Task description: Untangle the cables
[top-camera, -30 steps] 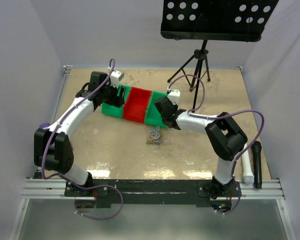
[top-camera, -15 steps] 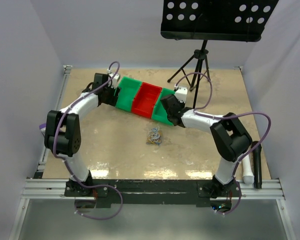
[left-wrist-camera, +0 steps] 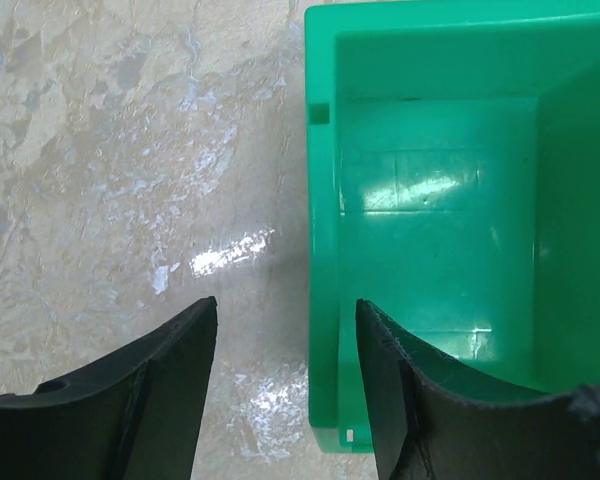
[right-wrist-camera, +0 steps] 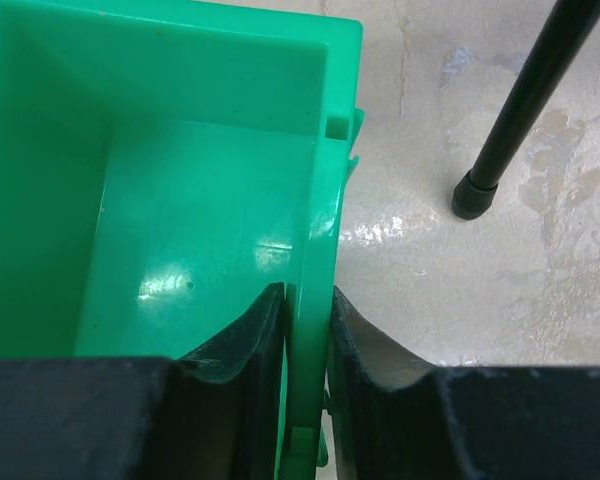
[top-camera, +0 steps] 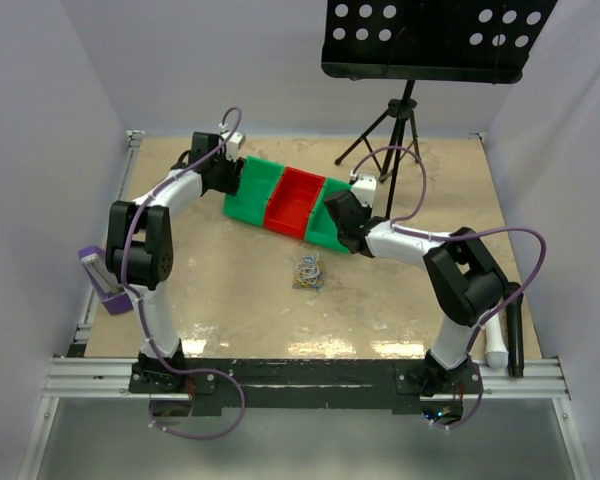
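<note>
— What has changed in the last second?
— The cables (top-camera: 308, 271), a small knot of orange-yellow, pale blue and whitish wire, lie where they lay. They are on the table (top-camera: 220, 290) nearest the arm bases, apart from both grippers. Behind them the row of three bins has slid rightward and a little farther off, the right arm going with it.
— And the grips?
— The right gripper (right-wrist-camera: 305, 300) is clenched on the end wall of the right green bin (right-wrist-camera: 180, 220). The left gripper (left-wrist-camera: 285, 315) is spread, straddling the end wall of the left green bin (left-wrist-camera: 430, 220), one finger outside and one inside.
— Contents?
— Both green bins show glossy green floors; the red bin (top-camera: 292, 200) sits between them. A tripod leg (right-wrist-camera: 520, 100) stands beyond.
</note>
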`<action>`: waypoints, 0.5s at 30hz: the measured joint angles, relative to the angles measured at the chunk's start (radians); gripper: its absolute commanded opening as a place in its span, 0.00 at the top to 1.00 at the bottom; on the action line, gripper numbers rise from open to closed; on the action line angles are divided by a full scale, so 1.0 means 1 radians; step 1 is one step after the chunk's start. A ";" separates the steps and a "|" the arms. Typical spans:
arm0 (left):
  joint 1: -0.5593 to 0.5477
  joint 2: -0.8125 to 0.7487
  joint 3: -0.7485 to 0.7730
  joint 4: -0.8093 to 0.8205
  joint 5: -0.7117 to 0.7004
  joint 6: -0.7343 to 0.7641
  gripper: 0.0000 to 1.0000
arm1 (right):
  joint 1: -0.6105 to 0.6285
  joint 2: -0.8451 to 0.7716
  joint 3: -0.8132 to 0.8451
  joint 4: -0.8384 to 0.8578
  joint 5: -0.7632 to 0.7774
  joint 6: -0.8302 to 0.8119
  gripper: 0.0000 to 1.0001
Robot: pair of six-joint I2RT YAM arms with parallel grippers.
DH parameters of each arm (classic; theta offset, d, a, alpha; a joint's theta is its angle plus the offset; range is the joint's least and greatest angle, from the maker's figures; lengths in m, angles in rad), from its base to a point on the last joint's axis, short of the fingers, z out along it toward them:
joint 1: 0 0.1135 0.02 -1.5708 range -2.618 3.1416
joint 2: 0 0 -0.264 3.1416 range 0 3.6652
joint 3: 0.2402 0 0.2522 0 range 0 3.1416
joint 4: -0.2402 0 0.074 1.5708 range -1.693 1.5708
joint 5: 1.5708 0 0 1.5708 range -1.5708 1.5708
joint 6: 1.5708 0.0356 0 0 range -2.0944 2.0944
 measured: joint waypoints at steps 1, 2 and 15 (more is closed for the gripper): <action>0.001 0.002 -0.001 0.005 0.006 0.000 0.42 | 0.000 0.000 0.000 0.001 -0.007 -0.005 0.61; 0.001 0.003 -0.002 0.010 0.012 0.000 0.48 | 0.000 0.001 0.000 0.001 -0.012 -0.012 0.54; 0.006 -0.074 -0.164 0.100 0.072 -0.011 0.82 | 0.000 0.042 0.009 -0.012 -0.035 -0.038 0.51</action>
